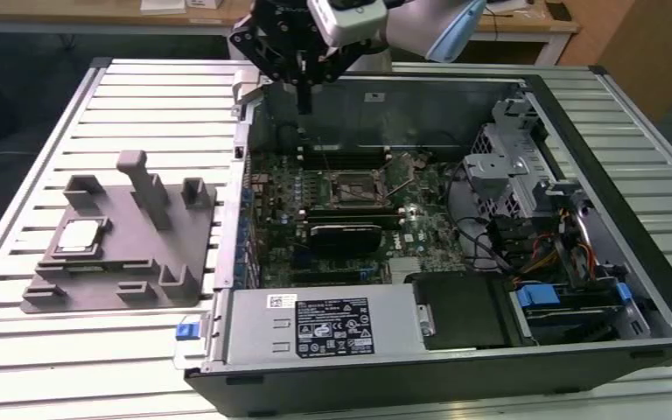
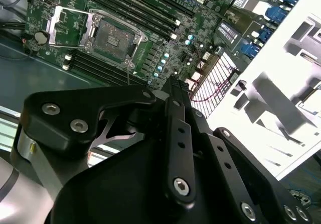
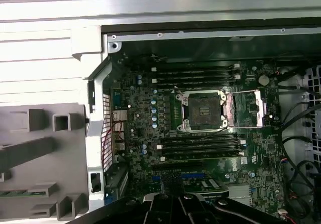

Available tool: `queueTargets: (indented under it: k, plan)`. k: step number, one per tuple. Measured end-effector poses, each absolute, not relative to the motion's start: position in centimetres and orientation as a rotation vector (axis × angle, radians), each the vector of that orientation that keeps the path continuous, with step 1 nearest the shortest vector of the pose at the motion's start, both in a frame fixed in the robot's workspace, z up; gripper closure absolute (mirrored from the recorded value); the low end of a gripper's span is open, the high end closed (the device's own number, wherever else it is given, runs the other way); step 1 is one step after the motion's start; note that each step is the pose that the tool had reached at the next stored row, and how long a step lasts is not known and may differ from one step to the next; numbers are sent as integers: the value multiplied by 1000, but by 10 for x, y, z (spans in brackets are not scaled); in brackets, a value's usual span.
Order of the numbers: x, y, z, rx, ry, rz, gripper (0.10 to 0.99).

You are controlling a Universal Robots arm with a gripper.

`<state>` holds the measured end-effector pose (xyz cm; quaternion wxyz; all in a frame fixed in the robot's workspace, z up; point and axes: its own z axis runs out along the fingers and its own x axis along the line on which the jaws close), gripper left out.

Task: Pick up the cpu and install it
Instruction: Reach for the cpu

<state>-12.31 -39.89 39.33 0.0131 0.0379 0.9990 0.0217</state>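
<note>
The cpu (image 1: 80, 236), a small silver-topped square chip, lies flat in a recess of the grey fixture block (image 1: 126, 245) on the exterior view's left, outside the computer case. My gripper (image 1: 304, 105) hangs high over the rear wall of the open case, far from the cpu, with its black fingers pressed together and nothing between them. The motherboard socket (image 1: 353, 185) sits in the middle of the board below; in both wrist views the socket (image 3: 203, 111) (image 2: 111, 35) stands uncovered, with its metal load plate (image 3: 251, 108) swung aside. Beneath the cameras, the gripper (image 3: 170, 200) (image 2: 173, 83) points down toward the board.
The open black computer case (image 1: 616, 289) lies on a slatted metal table (image 1: 32, 367). Inside are memory slots (image 3: 200, 76), a drive cage (image 1: 511, 166), cables (image 1: 546, 254) and a power supply (image 1: 312, 324). A case wall (image 1: 242, 175) stands between fixture and motherboard.
</note>
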Motion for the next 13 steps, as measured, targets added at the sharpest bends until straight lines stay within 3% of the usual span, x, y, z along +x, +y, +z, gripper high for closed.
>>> queueTargets:
  k: [13]
  plan:
    - [-134, -399, 393, 118, 3112, 68, 980]
